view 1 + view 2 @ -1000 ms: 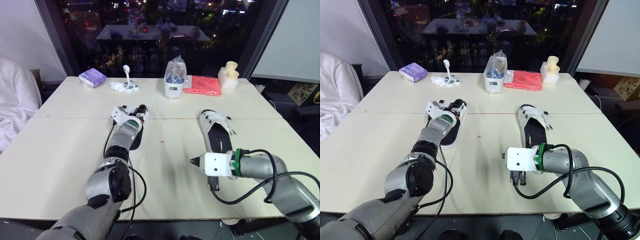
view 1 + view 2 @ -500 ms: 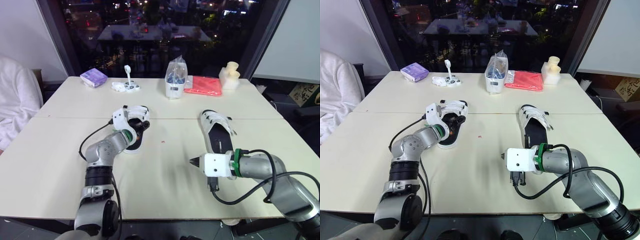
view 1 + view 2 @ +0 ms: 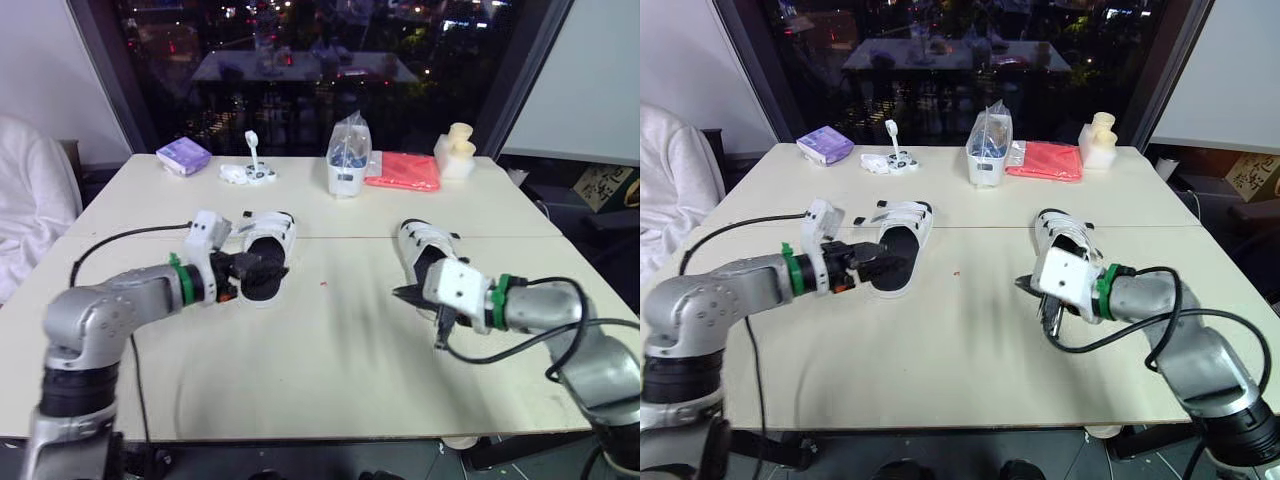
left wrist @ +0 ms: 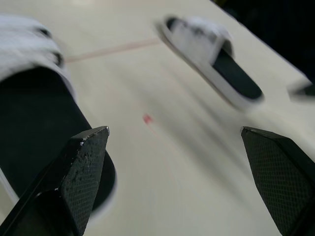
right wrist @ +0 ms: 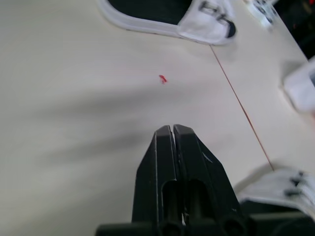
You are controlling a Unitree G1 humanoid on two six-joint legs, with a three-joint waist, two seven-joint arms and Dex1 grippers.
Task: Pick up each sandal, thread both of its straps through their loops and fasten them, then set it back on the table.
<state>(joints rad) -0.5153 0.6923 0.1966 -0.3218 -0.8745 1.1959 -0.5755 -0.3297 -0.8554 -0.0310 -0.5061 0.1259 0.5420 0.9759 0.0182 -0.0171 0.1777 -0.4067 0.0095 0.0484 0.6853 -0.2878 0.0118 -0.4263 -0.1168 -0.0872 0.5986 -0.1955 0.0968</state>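
One cream table carries both sandals, well apart: the left sandal at 10 o'clock from table centre, the right sandal at 2 o'clock.

Hazard: each sandal lies flat and low, so a shallow approach will likely shove it along the smooth top rather than lift it. The left gripper, fingers spread wide, sits at the left sandal's heel end; closing off-centre could pinch only the sole edge and drop it. The right gripper, fingers pressed together, lies near the right sandal's 8 o'clock; advancing closed would push it.

Both sandals are white with black footbeds. Their straps look unfastened, though the view is too coarse to confirm.
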